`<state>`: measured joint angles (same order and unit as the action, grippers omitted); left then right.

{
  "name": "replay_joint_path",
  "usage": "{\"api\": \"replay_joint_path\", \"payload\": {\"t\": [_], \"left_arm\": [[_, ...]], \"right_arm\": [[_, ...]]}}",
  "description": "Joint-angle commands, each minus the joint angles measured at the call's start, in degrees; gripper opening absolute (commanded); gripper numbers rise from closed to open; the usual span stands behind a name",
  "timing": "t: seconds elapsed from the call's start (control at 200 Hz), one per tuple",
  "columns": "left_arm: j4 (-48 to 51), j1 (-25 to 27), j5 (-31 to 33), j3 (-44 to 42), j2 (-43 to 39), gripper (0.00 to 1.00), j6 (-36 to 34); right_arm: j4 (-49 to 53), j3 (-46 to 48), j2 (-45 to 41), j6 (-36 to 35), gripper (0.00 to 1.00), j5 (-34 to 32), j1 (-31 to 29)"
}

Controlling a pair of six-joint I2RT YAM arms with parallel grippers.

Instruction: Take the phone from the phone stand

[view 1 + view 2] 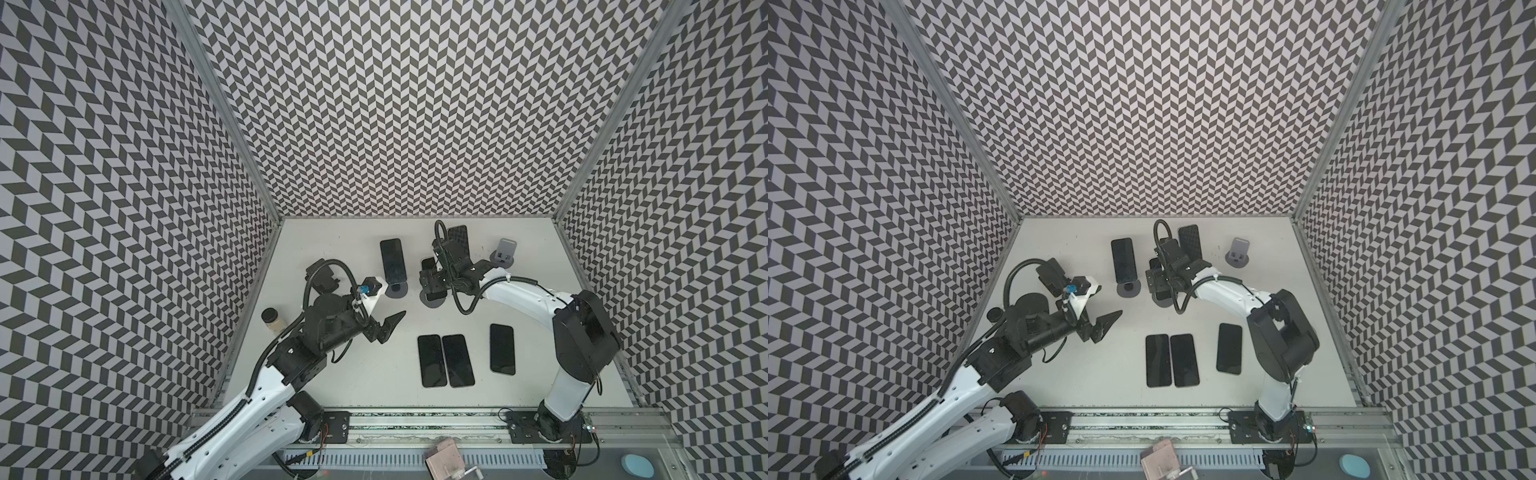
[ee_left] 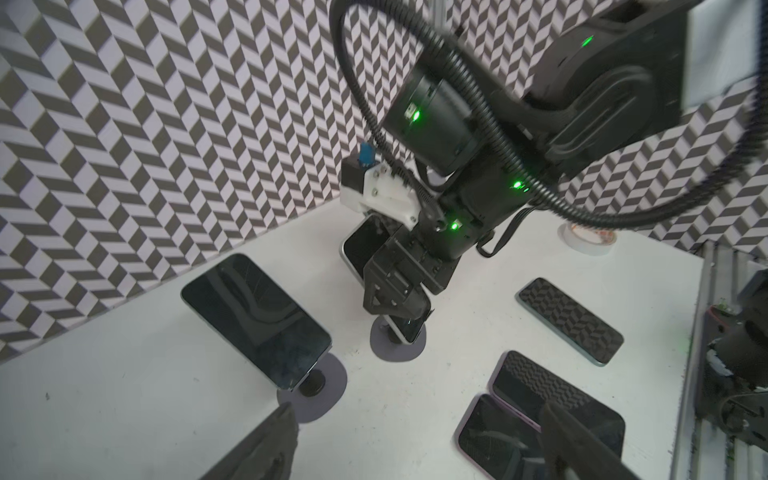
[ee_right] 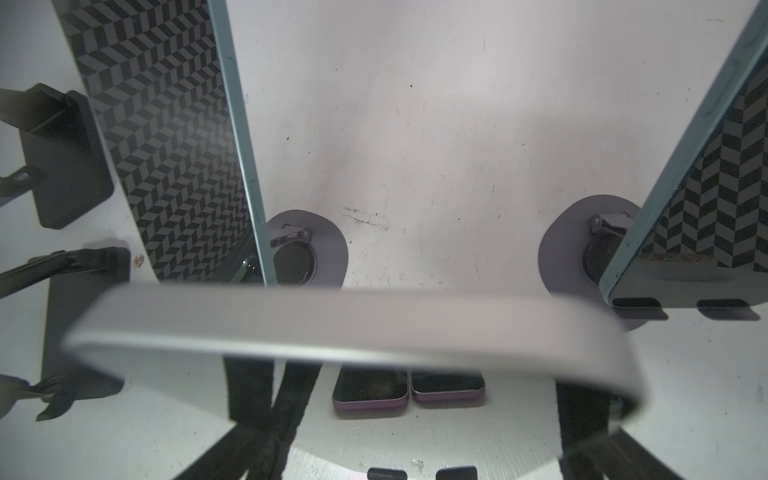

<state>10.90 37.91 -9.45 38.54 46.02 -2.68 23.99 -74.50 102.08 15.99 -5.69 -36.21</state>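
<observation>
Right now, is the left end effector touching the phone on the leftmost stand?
Apart. In both top views bare table separates the left end effector from that phone.

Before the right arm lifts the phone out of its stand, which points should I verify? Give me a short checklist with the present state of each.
1. Right gripper straddles the phone on its stand: ok.
2. Jaws closed firmly on that phone: cannot tell; the phone's edge is blurred in the right wrist view.
3. Stand base held down: not ok; nothing presses on it.
4. Left gripper open, empty, apart from the stand: ok.
5. Neighbouring phone apart from the right gripper: ok.
6. Bare table in front for setting the phone down: ok.
</observation>
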Motion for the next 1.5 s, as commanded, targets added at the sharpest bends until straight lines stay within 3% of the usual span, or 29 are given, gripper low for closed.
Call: {"api": "replay_joint_path", "payload": {"t": [0.0, 0.365, 0.726, 1.492], "left_arm": [[2.0, 0.2, 3.4, 3.4, 4.7, 0.91, 3.1], [-7.4, 0.1, 5.9, 5.0, 18.4, 0.91, 4.6], [-18.6, -0.1, 0.9, 4.9, 25.3, 0.93, -1.7], [-21.9, -0.7, -1.8, 3.2, 29.9, 0.92, -5.0]], "right_arm": [[-2.2, -1.8, 0.6, -0.5, 0.92, -0.7, 0.2], [-3.4, -1.1, 0.9, -0.6, 0.85, 1.0, 0.2], [-3.3, -1.5, 1.8, -2.3, 0.84, 1.2, 0.2], [-3.8, 0.3, -1.0, -1.9, 0.70, 0.8, 0.2]]}}
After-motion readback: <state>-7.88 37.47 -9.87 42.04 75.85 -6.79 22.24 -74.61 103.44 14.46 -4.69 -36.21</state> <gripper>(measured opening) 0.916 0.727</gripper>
